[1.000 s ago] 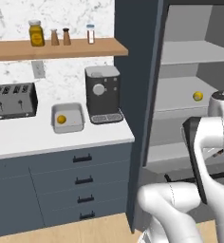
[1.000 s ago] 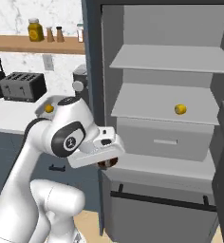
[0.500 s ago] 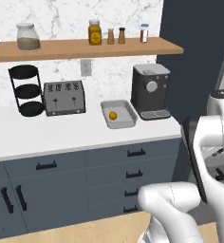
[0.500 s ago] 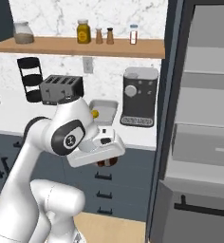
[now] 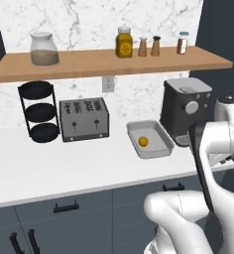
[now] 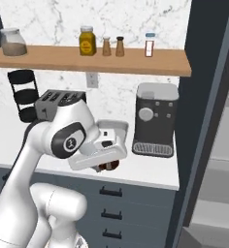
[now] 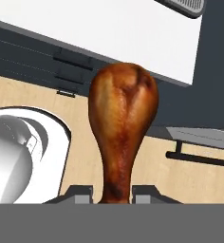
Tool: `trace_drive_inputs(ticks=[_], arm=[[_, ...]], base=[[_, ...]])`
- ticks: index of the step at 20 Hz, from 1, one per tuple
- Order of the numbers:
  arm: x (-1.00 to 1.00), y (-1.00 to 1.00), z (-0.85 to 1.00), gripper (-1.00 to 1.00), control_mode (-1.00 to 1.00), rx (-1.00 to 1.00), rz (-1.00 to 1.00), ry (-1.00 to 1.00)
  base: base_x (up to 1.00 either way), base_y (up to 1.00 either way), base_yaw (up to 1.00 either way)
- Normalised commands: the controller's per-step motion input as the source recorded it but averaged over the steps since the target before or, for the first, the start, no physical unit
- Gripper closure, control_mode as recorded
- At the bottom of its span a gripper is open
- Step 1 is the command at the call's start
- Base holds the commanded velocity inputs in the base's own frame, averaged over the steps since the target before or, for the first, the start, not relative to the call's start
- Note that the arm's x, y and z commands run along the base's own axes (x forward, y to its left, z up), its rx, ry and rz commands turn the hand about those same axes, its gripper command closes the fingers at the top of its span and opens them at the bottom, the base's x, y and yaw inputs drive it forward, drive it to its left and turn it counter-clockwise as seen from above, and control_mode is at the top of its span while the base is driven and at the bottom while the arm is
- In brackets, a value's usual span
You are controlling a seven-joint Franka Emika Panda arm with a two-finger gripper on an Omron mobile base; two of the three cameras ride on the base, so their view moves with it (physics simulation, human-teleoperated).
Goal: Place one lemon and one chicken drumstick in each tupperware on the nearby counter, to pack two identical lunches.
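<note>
both base views look forward and down from behind the arm at the counter (image 5: 64, 173), one from its left, one from its right, sharing the toaster (image 5: 84, 119), shelf (image 6: 111, 60) and coffee machine (image 6: 155, 121). the hand view sits close, looking along the gripper.

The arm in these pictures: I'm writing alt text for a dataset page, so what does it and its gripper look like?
The arm is glossy white with rounded, bulbous segments and dark grey joints; one joint carries a dark round cap with a small white ring mark. A dark band runs along one link in the left base view. The gripper has a white hand body and two small dark grey finger tips. No loose cables show.
</note>
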Motion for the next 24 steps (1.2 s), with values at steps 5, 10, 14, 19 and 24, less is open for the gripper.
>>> trace_drive_inputs(ticks=[5, 10, 14, 19, 24], arm=[[0.0, 0.0, 0.0, 1.0, 1.0, 0.0, 0.0, 0.0], [0.0, 0.0, 0.0, 1.0, 1.0, 0.0, 0.0, 0.0], [0.74, 0.25, -0.01, 1.0, -1.0, 0.0, -0.01, 0.0], [0.98, -0.07, -0.03, 1.0, -1.0, 0.01, 0.0, 0.0], [0.95, -0.14, -0.04, 1.0, -1.0, 0.11, 0.0, -0.1]], base=[[0.15, 0.26, -0.05], [0.34, 0.88, -0.08], [0.0, 0.0, 0.0], [0.0, 0.0, 0.0], [0.0, 0.0, 0.0]])
